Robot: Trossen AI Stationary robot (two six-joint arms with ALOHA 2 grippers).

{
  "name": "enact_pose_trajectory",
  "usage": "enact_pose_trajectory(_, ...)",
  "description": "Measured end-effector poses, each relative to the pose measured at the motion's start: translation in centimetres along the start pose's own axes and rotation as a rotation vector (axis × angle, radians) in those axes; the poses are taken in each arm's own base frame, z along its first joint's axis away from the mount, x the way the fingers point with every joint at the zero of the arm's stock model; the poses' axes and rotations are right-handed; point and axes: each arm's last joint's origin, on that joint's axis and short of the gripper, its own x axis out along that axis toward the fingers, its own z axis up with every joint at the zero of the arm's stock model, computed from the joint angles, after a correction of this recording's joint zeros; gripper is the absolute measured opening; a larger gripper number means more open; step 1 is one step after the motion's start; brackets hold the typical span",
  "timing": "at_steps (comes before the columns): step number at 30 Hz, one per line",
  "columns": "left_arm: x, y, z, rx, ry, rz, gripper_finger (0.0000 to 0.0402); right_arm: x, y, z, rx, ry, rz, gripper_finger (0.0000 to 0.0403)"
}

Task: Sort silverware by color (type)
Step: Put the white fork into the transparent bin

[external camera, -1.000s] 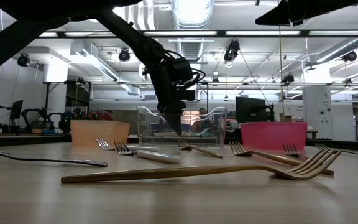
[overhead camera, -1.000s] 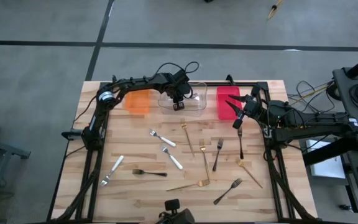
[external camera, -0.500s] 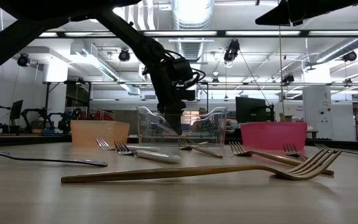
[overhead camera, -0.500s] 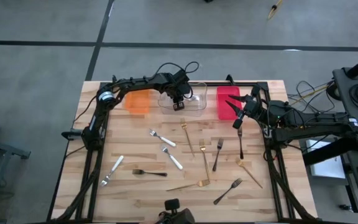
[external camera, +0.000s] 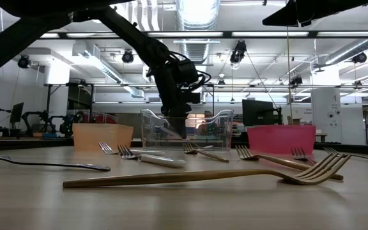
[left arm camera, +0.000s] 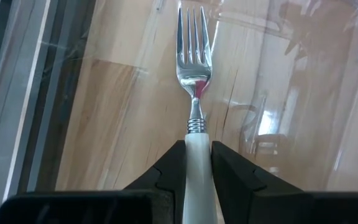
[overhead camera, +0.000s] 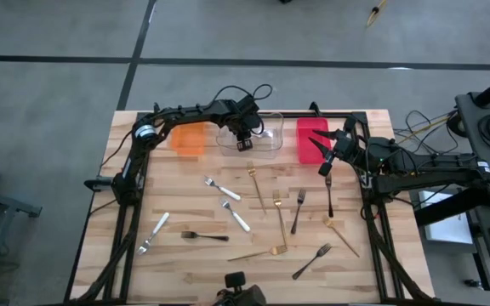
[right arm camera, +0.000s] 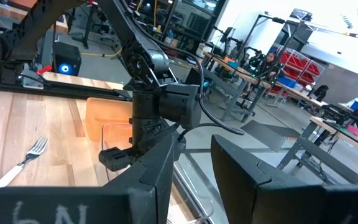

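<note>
White-handled fork [left arm camera: 194,112] is what we see clamped by its handle in the left claw [overhead camera: 244,143], hanging tines-down inside the clear bin [overhead camera: 270,140], which sits between the orange bin [overhead camera: 188,138] and the red bin [overhead camera: 310,138]. We find the right claw [overhead camera: 324,167] beside the red bin, holding nothing, fingers apart. Other silver, gold and black forks [overhead camera: 277,223] lie scattered across the wooden surface [overhead camera: 185,272].

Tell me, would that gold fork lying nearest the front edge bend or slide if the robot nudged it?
The gold fork looks like rigid metal, so it probably stays stiff. Its finish seems smooth and it lies flat on the wooden table, so it would likely slide or spin, not roll. Being slim, it is probably light.
</note>
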Motion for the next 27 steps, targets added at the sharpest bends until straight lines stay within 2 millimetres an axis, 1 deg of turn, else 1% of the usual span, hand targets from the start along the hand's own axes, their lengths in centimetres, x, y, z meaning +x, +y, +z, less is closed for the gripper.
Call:
enact_pose_trajectory(19, 0.00, -0.02, -0.06, -0.007, 0.006, -0.003, 0.0059, 0.00, 0.00, 0.00, 0.000, 0.000, 0.000, 0.0100)
enact_pose_trajectory(23, 0.00, -0.02, -0.06, -0.007, 0.006, -0.003, 0.0073, 0.00, 0.01, 0.00, 0.000, 0.000, 0.000, 0.0100)
enact_pose_trajectory(27, 0.00, -0.02, -0.05, -0.007, 0.006, -0.002, 0.0099, 0.00, 0.00, 0.00, 0.000, 0.000, 0.000, 0.0100)
